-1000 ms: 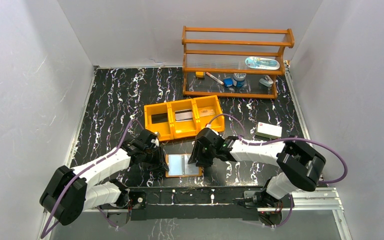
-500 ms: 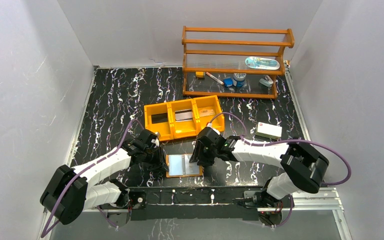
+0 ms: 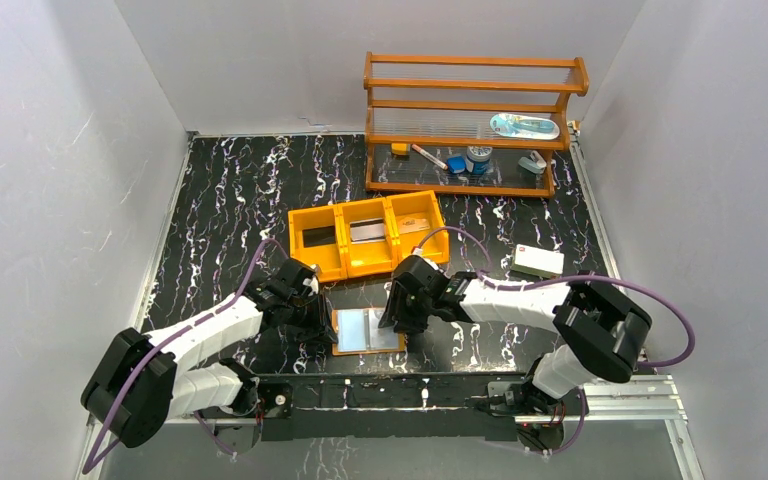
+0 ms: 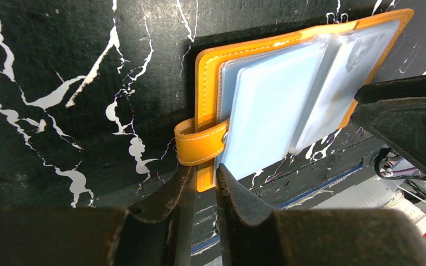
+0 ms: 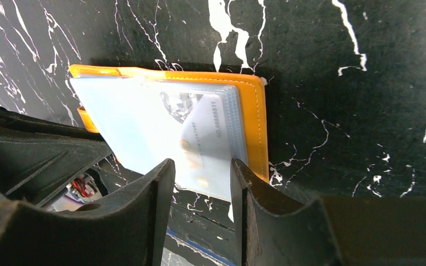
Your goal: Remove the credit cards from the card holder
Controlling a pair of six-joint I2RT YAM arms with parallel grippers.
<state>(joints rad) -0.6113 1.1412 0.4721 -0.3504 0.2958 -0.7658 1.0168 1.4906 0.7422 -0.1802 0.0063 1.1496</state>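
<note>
Arms angled low: left gripper (image 4: 204,174) pinches card holder (image 4: 266,111) edge, right gripper (image 5: 202,166) half-open over credit card (image 5: 211,130)

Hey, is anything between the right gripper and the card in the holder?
Only a clear sleeve: the card lies inside it in the open holder, its near end between the fingers of the right gripper. The left gripper pinches the holder's other edge.
</note>
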